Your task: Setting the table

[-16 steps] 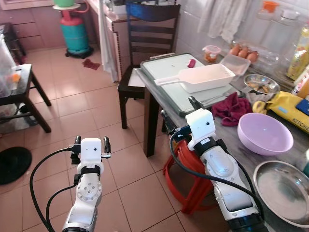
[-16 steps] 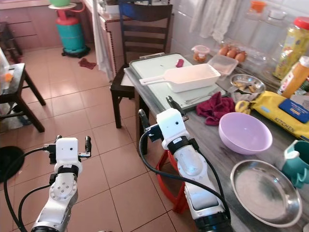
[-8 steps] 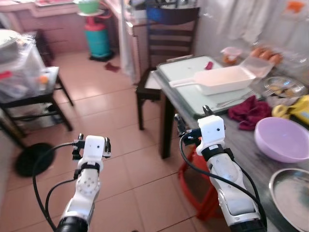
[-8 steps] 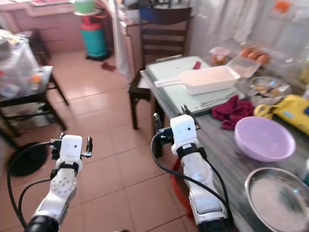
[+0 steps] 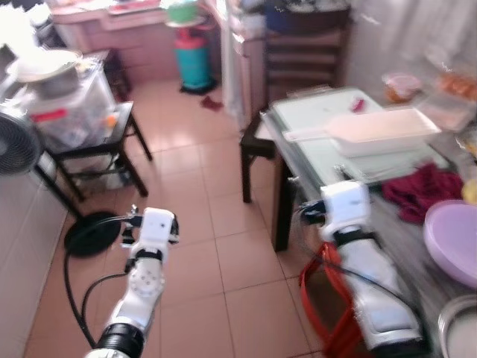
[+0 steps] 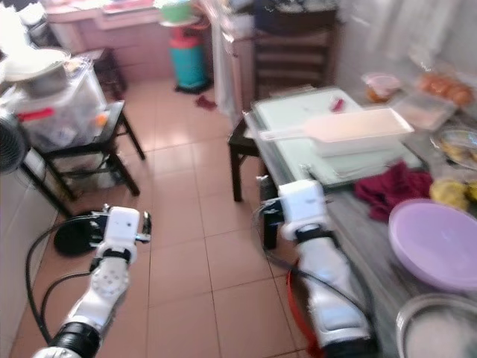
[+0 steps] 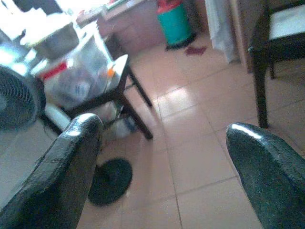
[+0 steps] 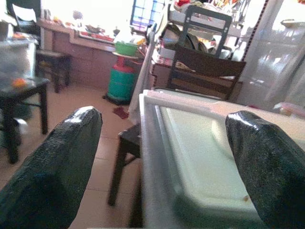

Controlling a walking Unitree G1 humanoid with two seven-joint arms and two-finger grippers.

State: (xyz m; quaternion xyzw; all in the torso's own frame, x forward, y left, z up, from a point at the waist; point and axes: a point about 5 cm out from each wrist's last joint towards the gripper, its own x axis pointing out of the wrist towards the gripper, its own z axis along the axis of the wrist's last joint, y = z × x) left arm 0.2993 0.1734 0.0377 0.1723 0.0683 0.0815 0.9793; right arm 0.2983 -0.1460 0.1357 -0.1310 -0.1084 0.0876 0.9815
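Both grippers are hanging empty with their fingers spread apart: the left gripper (image 5: 151, 218) over bare floor tiles, the right gripper (image 6: 287, 206) just off the near corner of the table (image 6: 358, 224). Everything for setting is sitting on that table, to the robot's right: a purple bowl (image 6: 436, 243), a steel plate (image 6: 440, 328) nearest the body, a white handled dish (image 6: 358, 129) lying crosswise on a pale board further off. By my judgement the right arm is far nearer; the bowl is lying to the right of its fingers and closer to the body.
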